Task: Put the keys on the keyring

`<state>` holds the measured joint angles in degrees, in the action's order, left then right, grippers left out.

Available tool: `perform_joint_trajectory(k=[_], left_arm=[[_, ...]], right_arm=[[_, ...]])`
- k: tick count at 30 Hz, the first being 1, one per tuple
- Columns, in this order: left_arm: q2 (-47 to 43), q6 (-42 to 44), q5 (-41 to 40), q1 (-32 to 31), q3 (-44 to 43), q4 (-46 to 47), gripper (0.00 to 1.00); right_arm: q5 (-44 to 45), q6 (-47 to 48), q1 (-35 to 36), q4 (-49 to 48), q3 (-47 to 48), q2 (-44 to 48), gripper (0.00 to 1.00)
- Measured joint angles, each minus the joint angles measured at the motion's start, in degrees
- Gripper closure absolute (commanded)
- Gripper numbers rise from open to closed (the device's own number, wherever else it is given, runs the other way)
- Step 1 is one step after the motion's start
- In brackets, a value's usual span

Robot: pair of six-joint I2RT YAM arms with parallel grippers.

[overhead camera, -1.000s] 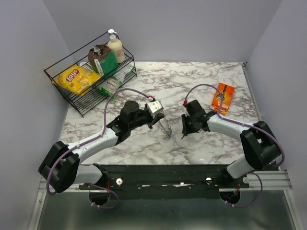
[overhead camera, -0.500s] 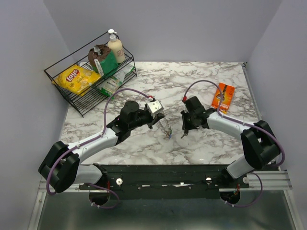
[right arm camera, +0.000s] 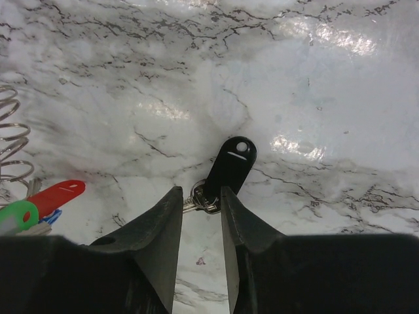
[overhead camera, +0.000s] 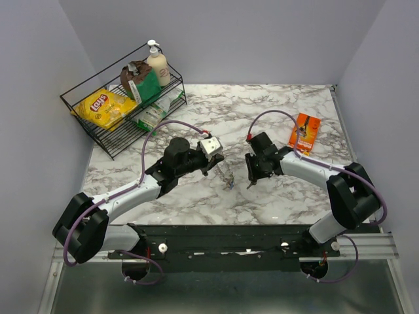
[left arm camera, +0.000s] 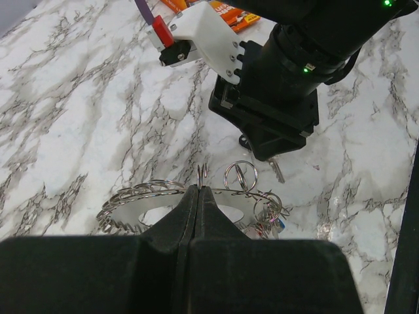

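Slippage risk: my right claw (right arm camera: 200, 191), jaws apart around the black key (right arm camera: 230, 163) at lower centre, may pinch askew; left claw (left arm camera: 200, 188), clamped on the keyring (left arm camera: 141, 196), could tilt it.

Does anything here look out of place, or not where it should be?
Yes. The black key lies alone on the marble table, between the open fingers of the right gripper. It is apart from the keyring, while the red key is already bunched beside that ring.
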<state>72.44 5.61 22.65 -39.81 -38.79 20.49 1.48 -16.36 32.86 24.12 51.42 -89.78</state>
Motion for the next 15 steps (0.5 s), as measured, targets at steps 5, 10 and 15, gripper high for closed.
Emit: perform_joint_trajectory(k=[5,10,15], left_arm=[[0.0,0.0,0.1,0.0,0.0,0.0,1.00],[0.0,0.0,0.1,0.0,0.0,0.0,1.00],[0.0,0.0,0.1,0.0,0.0,0.0,1.00]], right_arm=[[0.9,0.4,1.7,2.2,1.3,-1.6,0.61],[1.9,0.7,2.7,3.4,2.9,-4.1,0.66],[3.1,0.9,2.8,4.4,3.9,-5.0,0.68]])
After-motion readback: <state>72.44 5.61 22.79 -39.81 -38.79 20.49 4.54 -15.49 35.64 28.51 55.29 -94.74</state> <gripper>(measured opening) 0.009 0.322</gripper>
